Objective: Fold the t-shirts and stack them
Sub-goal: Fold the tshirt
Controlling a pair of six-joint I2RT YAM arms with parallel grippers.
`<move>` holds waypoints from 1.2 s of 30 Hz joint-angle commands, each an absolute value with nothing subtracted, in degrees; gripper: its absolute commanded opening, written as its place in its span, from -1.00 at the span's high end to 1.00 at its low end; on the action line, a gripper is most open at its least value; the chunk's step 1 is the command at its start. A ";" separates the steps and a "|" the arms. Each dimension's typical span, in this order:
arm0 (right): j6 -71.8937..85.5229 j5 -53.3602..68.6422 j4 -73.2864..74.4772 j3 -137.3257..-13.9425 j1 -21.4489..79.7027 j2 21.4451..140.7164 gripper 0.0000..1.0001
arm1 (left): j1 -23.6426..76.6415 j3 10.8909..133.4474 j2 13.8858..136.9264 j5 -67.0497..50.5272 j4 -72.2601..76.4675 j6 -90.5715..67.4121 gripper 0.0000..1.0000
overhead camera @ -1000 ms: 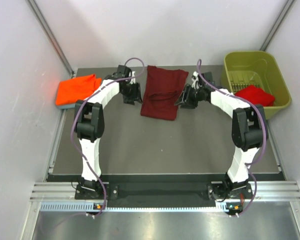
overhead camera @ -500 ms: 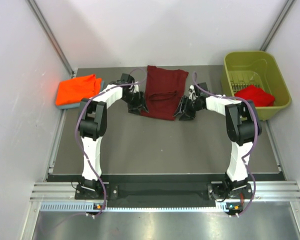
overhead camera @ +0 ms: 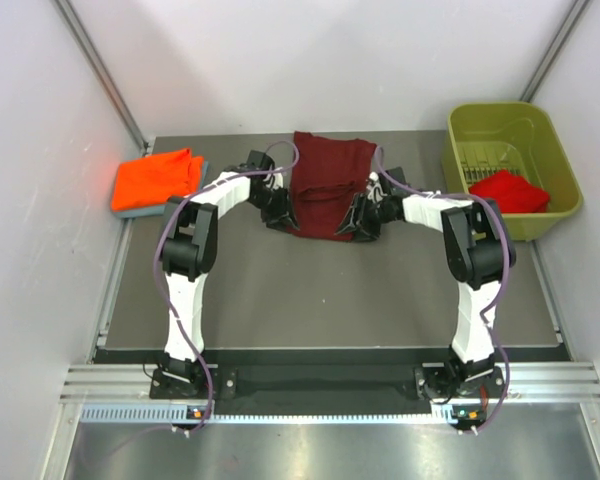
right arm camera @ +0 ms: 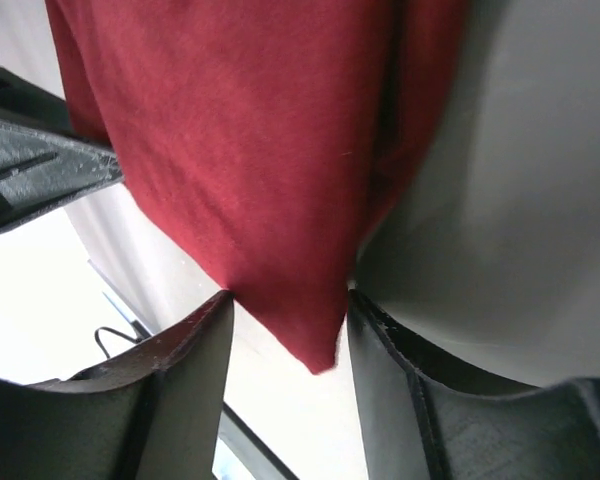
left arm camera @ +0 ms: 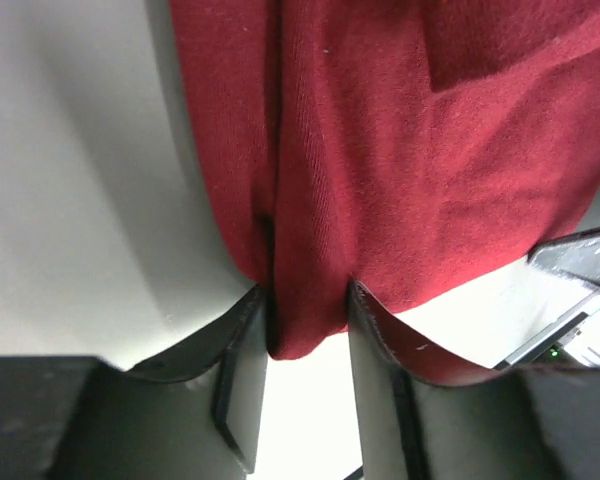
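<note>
1. Your left pincer [overhead camera: 280, 212] is closing on the maroon shirt [overhead camera: 325, 182]. In the left wrist view a bunched fold of the cloth fills the gap, and both fingers [left arm camera: 236, 350] are closing on it.
2. Your right pincer [overhead camera: 358, 222] is also closing on the maroon shirt. In the right wrist view a pointed corner of the cloth hangs between the fingers [right arm camera: 180, 372], touching both at their tips.
3. The jaws of both pincers stand at a middling width, still closing on the cloth.
4. The maroon shirt lies between the two pincers. Its near edge runs from one to the other, and the rest spreads away from them toward the far wall. The left pincer is at the near left corner and the right pincer at the near right corner.
5. The shirt is partly folded. The overhead view shows creases and a doubled layer across its middle.
6. The orange shirt [overhead camera: 158, 178] lies folded well to the left of your left pincer, apart from it, at the table's [overhead camera: 310, 290] left edge.
7. A grey-blue shirt [overhead camera: 132, 211] lies under the orange one. Only its edge shows.
8. The red shirt [overhead camera: 508, 190] is well to the right of your right pincer, crumpled inside the green bin [overhead camera: 500, 130]. Neither pincer touches it.
9. The green bin sits at the far right corner, beyond the right pincer and clear of that arm.
</note>
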State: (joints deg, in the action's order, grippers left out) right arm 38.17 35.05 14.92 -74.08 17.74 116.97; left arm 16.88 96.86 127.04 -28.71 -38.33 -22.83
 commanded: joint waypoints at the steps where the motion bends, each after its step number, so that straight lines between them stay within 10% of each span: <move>1: 38.76 34.45 14.24 -75.15 19.95 117.60 0.03 | 17.40 95.89 127.44 -30.23 -36.74 -23.03 0.26; 12: 38.23 31.82 16.79 -69.53 19.16 109.70 1.00 | 17.49 91.15 123.23 -32.25 -36.12 -24.52 0.88; 36: 28.92 28.30 26.54 -61.08 20.48 79.37 1.00 | 20.30 76.81 91.41 -33.84 -37.17 -24.26 1.00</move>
